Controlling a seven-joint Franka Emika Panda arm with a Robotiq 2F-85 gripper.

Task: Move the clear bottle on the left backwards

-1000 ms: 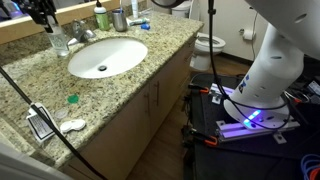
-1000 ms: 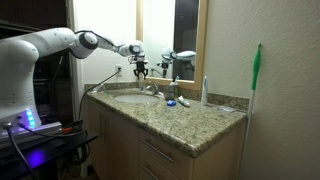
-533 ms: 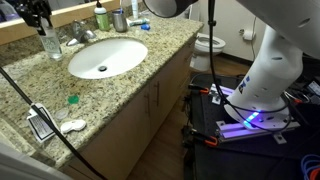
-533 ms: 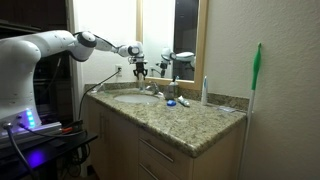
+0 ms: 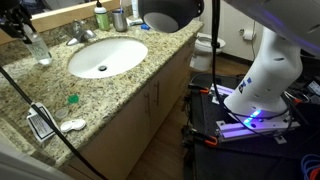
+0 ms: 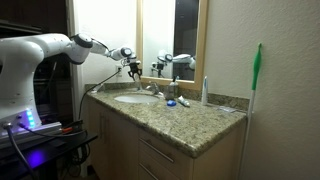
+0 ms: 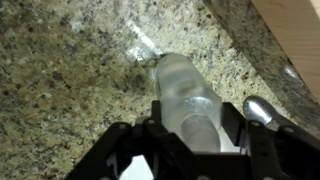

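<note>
The clear bottle [image 5: 36, 46] is a transparent ribbed plastic bottle, tilted at the far left back of the granite counter [image 5: 120, 85], close to the granite backsplash. My gripper [image 5: 22, 22] is shut on its upper part from above. In an exterior view the gripper [image 6: 133, 64] holds the bottle [image 6: 135, 72] left of the faucet. In the wrist view the bottle [image 7: 183, 92] sits between the two black fingers of the gripper [image 7: 190, 140], over speckled granite. I cannot tell whether its base touches the counter.
A white sink basin [image 5: 105, 57] and faucet [image 5: 82, 33] lie right of the bottle. A greenish soap bottle [image 5: 101, 17] and a cup [image 5: 119, 19] stand behind the sink. A small green cap [image 5: 72, 99] and a black cable [image 5: 40, 95] lie near the front edge.
My gripper has carried the clear bottle away from the faucet, to the left and towards the backsplash corner of the counter. It stays shut on the bottle.
</note>
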